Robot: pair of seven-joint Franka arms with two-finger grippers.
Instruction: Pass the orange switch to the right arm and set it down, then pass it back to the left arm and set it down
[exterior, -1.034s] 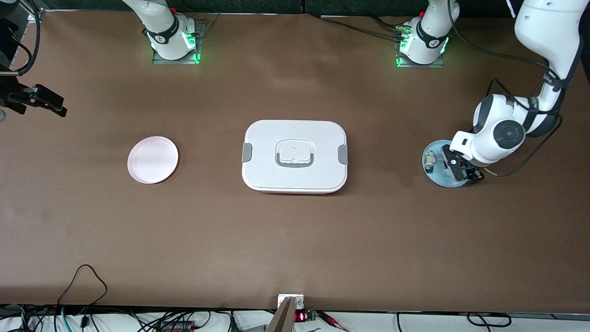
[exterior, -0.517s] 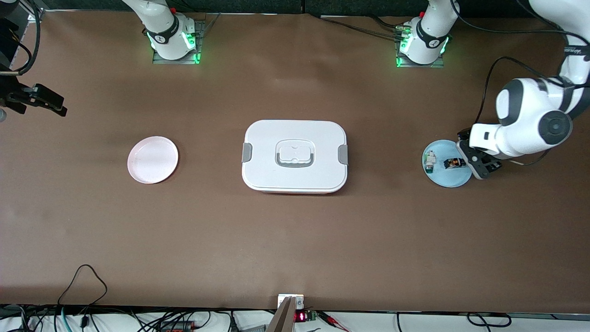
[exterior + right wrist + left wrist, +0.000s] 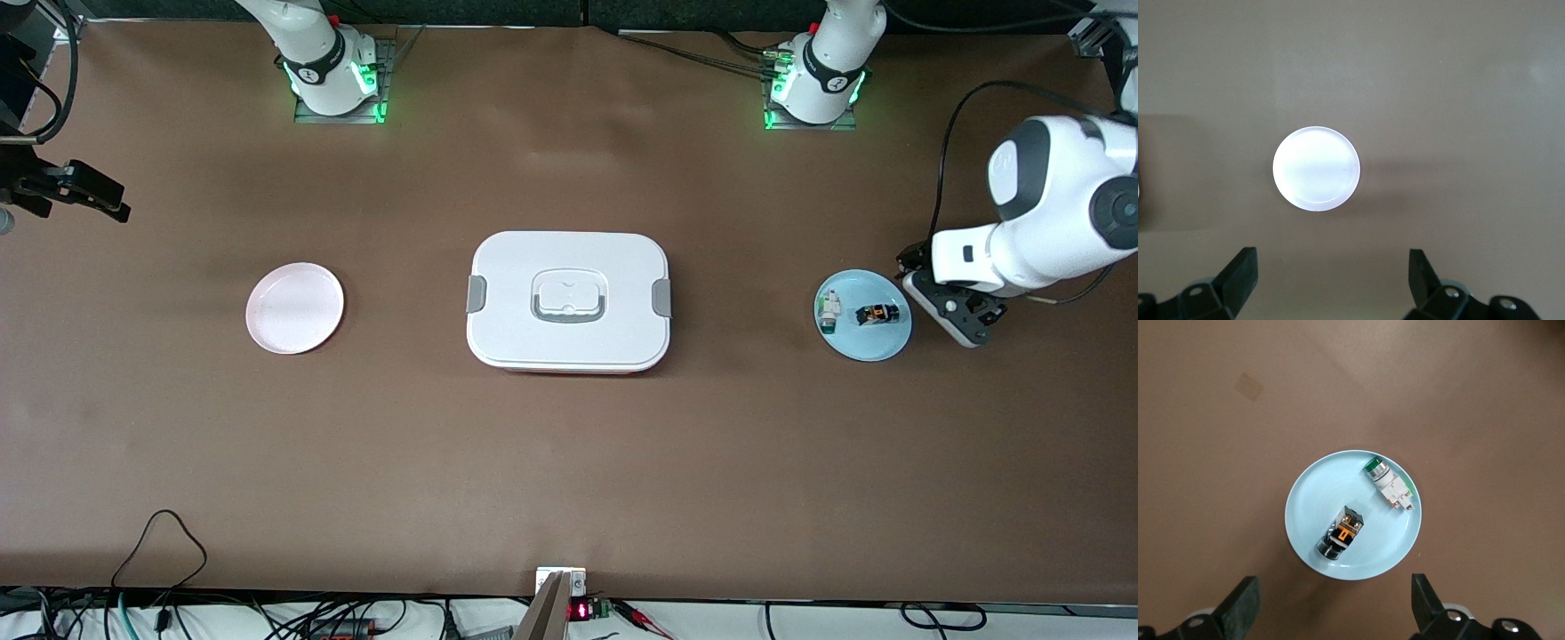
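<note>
Two plates (image 3: 294, 308) on brown table (image 3: 569, 462)

Brown table (image 3: 569, 462), cables (image 3: 160, 613) along edge.

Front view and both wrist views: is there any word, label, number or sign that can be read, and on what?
None can be read.
Red display at the table edge nearest the front camera: digits too small.
Orange switch and green-ended part on the blue plate: no legible marking.
Box lid: plain.
</note>
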